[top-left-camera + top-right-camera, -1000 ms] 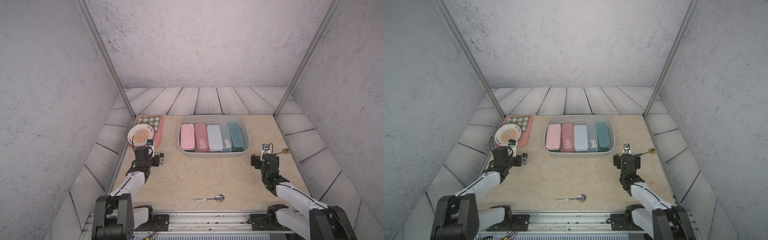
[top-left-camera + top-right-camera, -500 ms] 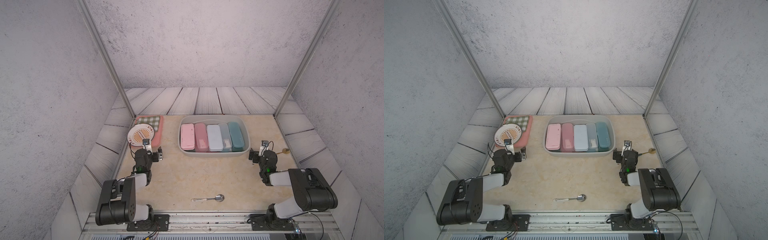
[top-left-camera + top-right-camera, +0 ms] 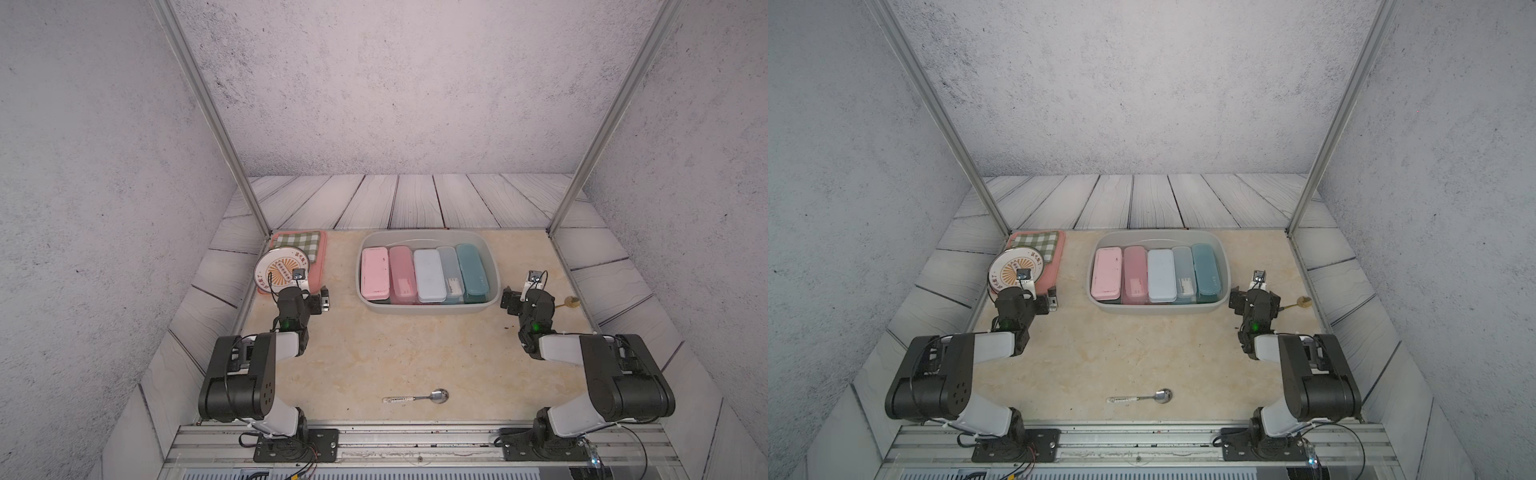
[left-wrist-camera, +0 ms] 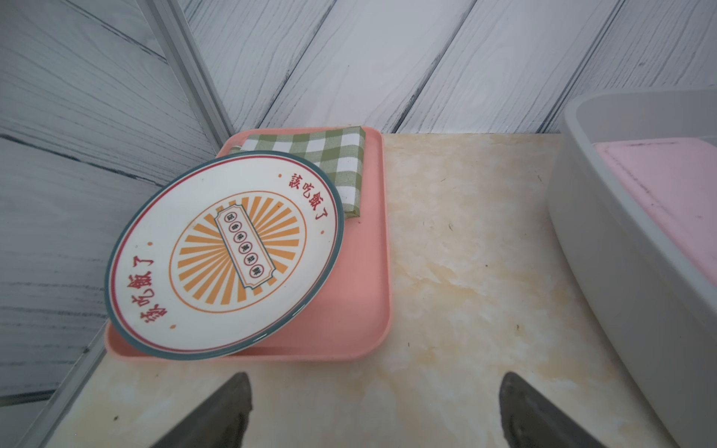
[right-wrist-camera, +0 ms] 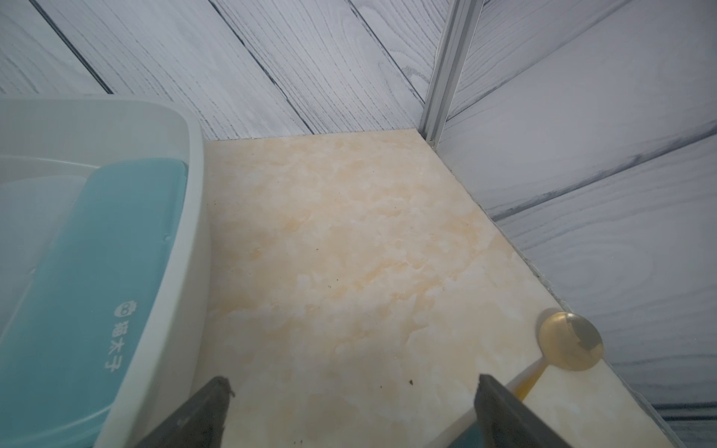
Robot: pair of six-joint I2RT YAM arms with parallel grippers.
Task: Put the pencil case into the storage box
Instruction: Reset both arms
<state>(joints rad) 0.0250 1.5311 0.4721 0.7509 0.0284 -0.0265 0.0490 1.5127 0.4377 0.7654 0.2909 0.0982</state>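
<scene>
On table (image 3: 395, 353), storage box (image 3: 428, 309) at far middle, holding five pencil cases (image 3: 429, 275) side by side, edges perhaps overlapping; left gripper (image 4: 372, 388) spread wide, empty, just short of pink tray (image 4: 361, 302); right gripper (image 5: 353, 388) likewise agape, empty, beside box; gold spoon (image 5: 569, 341) near its fingertip.

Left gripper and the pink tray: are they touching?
Apart. The left wrist view shows bare tabletop between the left gripper's fingers and the pink tray's near rim.

The storage box (image 3: 428, 308) was light grey, the tray (image 4: 349, 310) salmon pink, its cloth (image 4: 329, 155) green-and-white checked, the plate (image 4: 225, 252) white with orange rays, the table (image 3: 374, 353) cream marble.
</scene>
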